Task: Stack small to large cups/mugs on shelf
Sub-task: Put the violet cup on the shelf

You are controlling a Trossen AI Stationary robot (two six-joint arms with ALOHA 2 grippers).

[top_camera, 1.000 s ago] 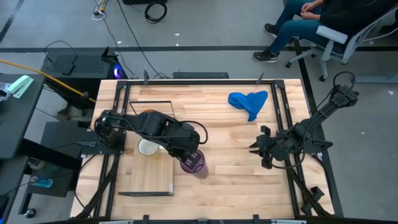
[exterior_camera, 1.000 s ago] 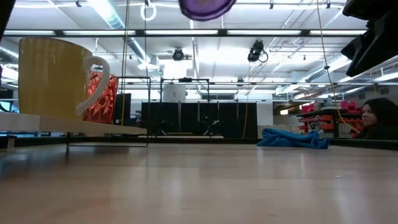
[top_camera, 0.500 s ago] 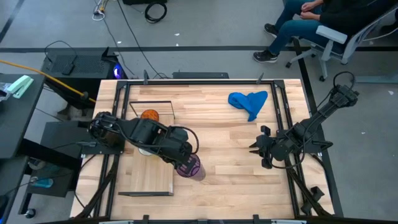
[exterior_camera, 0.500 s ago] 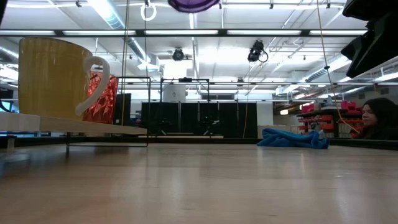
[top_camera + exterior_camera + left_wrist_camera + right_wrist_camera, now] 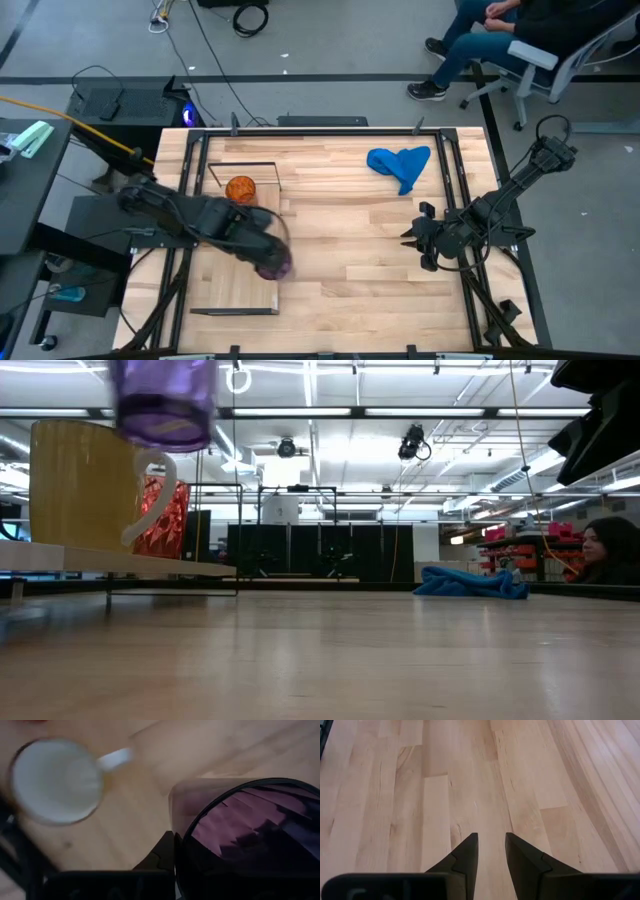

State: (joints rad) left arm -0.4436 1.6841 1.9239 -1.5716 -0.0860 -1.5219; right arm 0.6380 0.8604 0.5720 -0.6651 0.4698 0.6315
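My left gripper [image 5: 268,258] is shut on the purple cup [image 5: 276,265] and holds it in the air over the right edge of the shelf [image 5: 240,292]. In the low view the purple cup [image 5: 165,405] hangs just above the white mug [image 5: 85,485]. The mug [image 5: 55,780] stands upright on its base on the shelf board [image 5: 100,560], and my left arm hides it in the high view. The orange cup [image 5: 240,188] stands on the shelf's far end. My right gripper [image 5: 418,240] waits open near the table's right edge, touching nothing. My left gripper holds the purple cup by its wall at the rim [image 5: 176,837], coming from above and pointing steeply down. One finger [image 5: 162,855] shows outside the wall; the cup's dark inside hides the other. The cup hangs roughly upright, mouth up, clear of shelf and mug.
A blue cloth [image 5: 400,165] lies crumpled at the table's far right. Bare planks stretch between the shelf and my right gripper [image 5: 490,851]. Dark frame rails run along the table's edges. A person sits in a chair [image 5: 520,40] beyond the far edge.
My left gripper has carried the purple cup toward the table's left edge and a little down, rolling its wrist on the way. The cup has gone from over bare table beside the shelf to over the shelf's right edge, close above the white mug.
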